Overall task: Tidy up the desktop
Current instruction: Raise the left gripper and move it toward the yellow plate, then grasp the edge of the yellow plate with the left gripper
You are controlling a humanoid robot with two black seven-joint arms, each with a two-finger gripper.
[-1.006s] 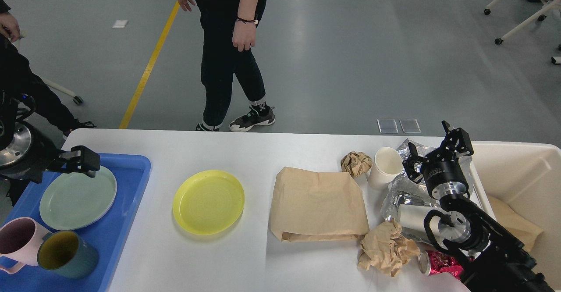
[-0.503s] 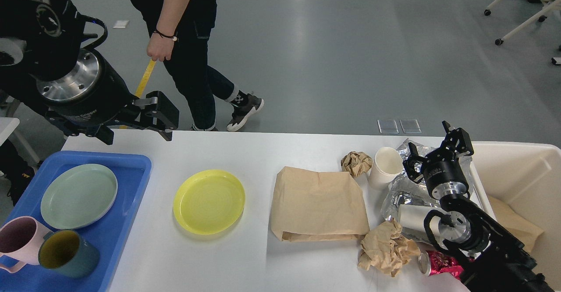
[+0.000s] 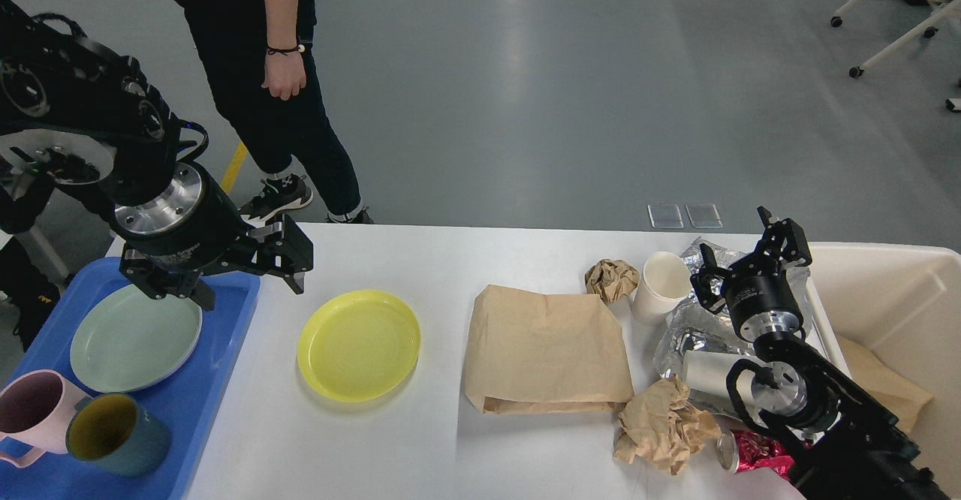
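Note:
The white desktop point(image 3: 450, 260) holds a yellow plate point(image 3: 358, 344), a flat brown paper bag point(image 3: 546, 348), a small crumpled paper ball point(image 3: 610, 278), a white paper cup point(image 3: 661, 286), a silver foil bag point(image 3: 687, 331), a larger crumpled brown paper point(image 3: 661, 425), and a crushed red can. My left gripper point(image 3: 251, 290) is open and empty, hanging over the blue tray's right edge, just left of the yellow plate. My right gripper point(image 3: 743, 248) is open and empty above the foil bag, right of the cup.
The blue tray point(image 3: 218, 350) at the left holds a pale green plate point(image 3: 135, 338), a pink mug point(image 3: 30, 410) and a teal mug point(image 3: 112, 432). A cream bin point(image 3: 886, 297) stands at the right with brown paper inside. A person point(image 3: 278, 72) stands behind the table's far left.
My left arm has swung in from the left to the tray's right edge. The person has walked left. My right arm has not moved.

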